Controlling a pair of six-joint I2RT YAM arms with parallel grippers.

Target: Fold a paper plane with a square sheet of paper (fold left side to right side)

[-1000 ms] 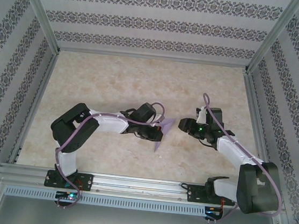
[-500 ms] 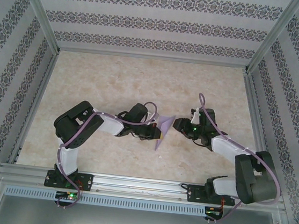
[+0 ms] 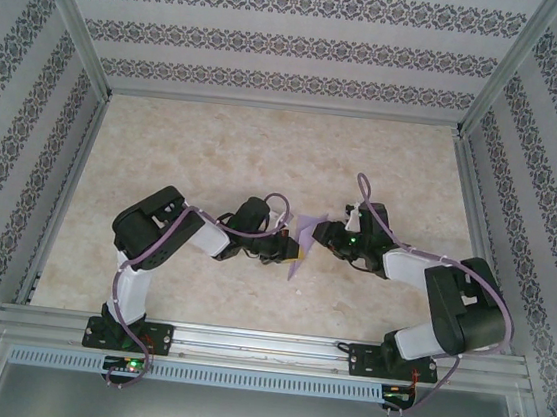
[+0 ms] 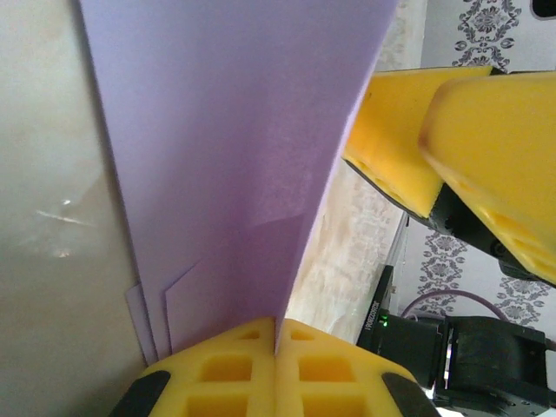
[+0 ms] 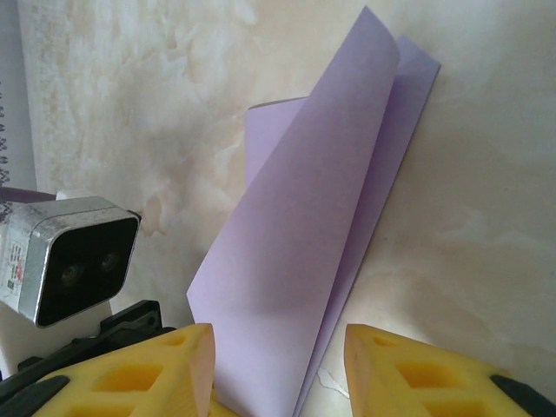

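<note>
While the left gripper (image 4: 276, 339) pinches the folded paper sheet (image 4: 234, 156) tight | right gripper (image 5: 276, 347) jaws partly open, straddling its near end

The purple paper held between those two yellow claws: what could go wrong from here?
The left gripper pinches the folded paper at one end, so a tug could slip or tear it. The right gripper is open around the paper's edge, where the layers bulge apart; closing there might set a crooked crease. Both grippers sit close together and could bump.
</note>
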